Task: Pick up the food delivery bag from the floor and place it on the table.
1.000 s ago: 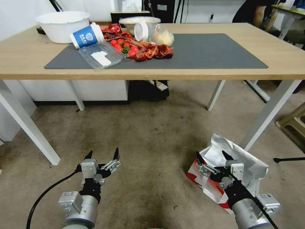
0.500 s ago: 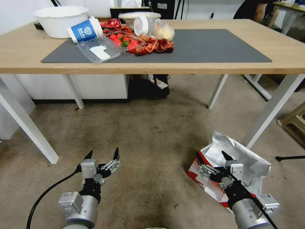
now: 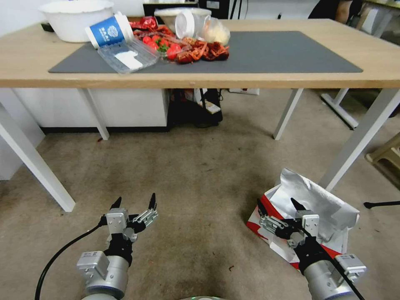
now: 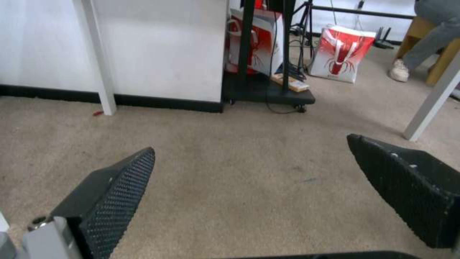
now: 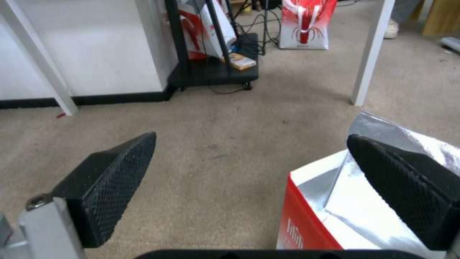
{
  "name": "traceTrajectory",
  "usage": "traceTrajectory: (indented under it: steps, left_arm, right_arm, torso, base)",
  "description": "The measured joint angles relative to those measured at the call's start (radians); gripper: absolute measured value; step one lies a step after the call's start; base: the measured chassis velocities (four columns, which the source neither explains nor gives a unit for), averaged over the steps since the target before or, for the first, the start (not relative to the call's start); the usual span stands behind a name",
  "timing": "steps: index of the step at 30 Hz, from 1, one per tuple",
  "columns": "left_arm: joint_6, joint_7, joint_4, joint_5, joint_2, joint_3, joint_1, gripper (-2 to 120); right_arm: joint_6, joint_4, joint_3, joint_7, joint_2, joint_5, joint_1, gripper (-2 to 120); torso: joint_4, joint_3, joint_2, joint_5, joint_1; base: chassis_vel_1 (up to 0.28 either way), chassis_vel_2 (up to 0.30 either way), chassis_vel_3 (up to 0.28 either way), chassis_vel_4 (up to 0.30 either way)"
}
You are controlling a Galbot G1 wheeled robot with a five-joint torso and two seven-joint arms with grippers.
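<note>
The food delivery bag (image 3: 321,206), white and red with an open silver foil top, stands on the floor (image 3: 200,175) beside a white table leg at the right. My right gripper (image 3: 280,204) hovers open just over the bag's near left corner, nothing between its fingers; in the right wrist view the bag (image 5: 335,216) sits under one finger (image 5: 402,187). My left gripper (image 3: 133,202) is open above bare carpet at the left, holding nothing. The table (image 3: 291,77) with its dark grey mat (image 3: 271,52) stretches across the back.
On the table's left half lie a white bowl (image 3: 75,18), a tipped blue cup (image 3: 106,31), a clear tray (image 3: 129,58), tomatoes and red food scraps (image 3: 183,48). White table legs (image 3: 33,162) stand left and right. A black cart (image 5: 215,70) and other red-and-white bags (image 5: 304,23) sit behind.
The whole head view has shifted, with the table sliding upward in the picture, so the camera has moved. Both grippers stay open in the same pose.
</note>
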State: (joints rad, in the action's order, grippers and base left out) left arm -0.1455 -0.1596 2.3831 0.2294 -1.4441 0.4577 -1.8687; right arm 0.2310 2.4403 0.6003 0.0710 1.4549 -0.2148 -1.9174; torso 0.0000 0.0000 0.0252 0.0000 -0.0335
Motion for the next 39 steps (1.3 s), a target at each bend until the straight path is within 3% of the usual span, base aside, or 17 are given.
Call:
traceTrajectory:
  steps: [12,25,28,29,32,33,36,37,39]
  left_arm:
    - [0.01,0.003,-0.005,0.0,-0.001,0.0,0.0,100]
    - [0.069,0.063,-0.027,-0.006,0.001,0.018,0.001,100]
    - [0.067,0.07,-0.03,-0.016,0.005,0.019,0.003,100]
    - [0.067,0.07,-0.03,-0.016,0.005,0.019,0.003,100]
    - [0.067,0.069,-0.03,-0.018,0.007,0.019,0.001,100]
    - [0.067,0.069,-0.03,-0.018,0.007,0.019,0.001,100]
    - [0.06,0.068,-0.023,-0.024,0.008,0.028,-0.005,100]
    - [0.06,0.068,-0.023,-0.024,0.008,0.028,-0.005,100]
    - [0.064,0.068,-0.025,-0.032,0.004,0.027,-0.013,100]
  right_arm:
    - [0.0,-0.001,0.0,0.0,0.0,0.0,0.001,100]
    - [-0.001,-0.012,0.018,-0.003,-0.05,-0.029,0.023,100]
    - [-0.023,-0.055,0.063,0.016,-0.144,-0.088,0.068,100]
    - [-0.023,-0.055,0.063,0.016,-0.144,-0.088,0.068,100]
    - [-0.07,-0.158,0.122,0.089,-0.28,-0.2,0.13,100]
    - [-0.07,-0.158,0.122,0.089,-0.28,-0.2,0.13,100]
    - [-0.115,-0.338,0.195,0.19,-0.436,-0.281,0.215,100]
    - [-0.115,-0.338,0.195,0.19,-0.436,-0.281,0.215,100]
    - [-0.178,-0.474,0.222,0.307,-0.561,-0.347,0.298,100]
  torso:
    - [0.0,0.0,-0.003,0.0,0.001]
    - [-0.0001,0.0,0.002,0.0,0.001]
    - [-0.0001,0.0,0.003,0.0001,0.001]
    - [-0.0001,0.0,0.003,0.0001,0.001]
    - [0.0002,0.0,0.004,0.0002,0.0]
    - [0.0002,0.0,0.004,0.0002,0.0]
    - [-0.0001,0.0,0.005,0.0004,0.0]
    - [-0.0001,0.0,0.005,0.0004,0.0]
    - [0.0003,0.0,0.006,0.0002,0.0]
  base:
    - [0.0,0.0,0.0,0.0]
    - [0.0,0.0,0.0,0.0]
    - [0.0,0.0,0.0,0.0]
    - [0.0,0.0,0.0,0.0]
    - [0.0,0.0,0.0,0.0]
    - [0.0,0.0,0.0,0.0]
    - [0.0,0.0,0.0,0.0]
    - [0.0,0.0,0.0,0.0]
    - [0.0,0.0,0.0,0.0]
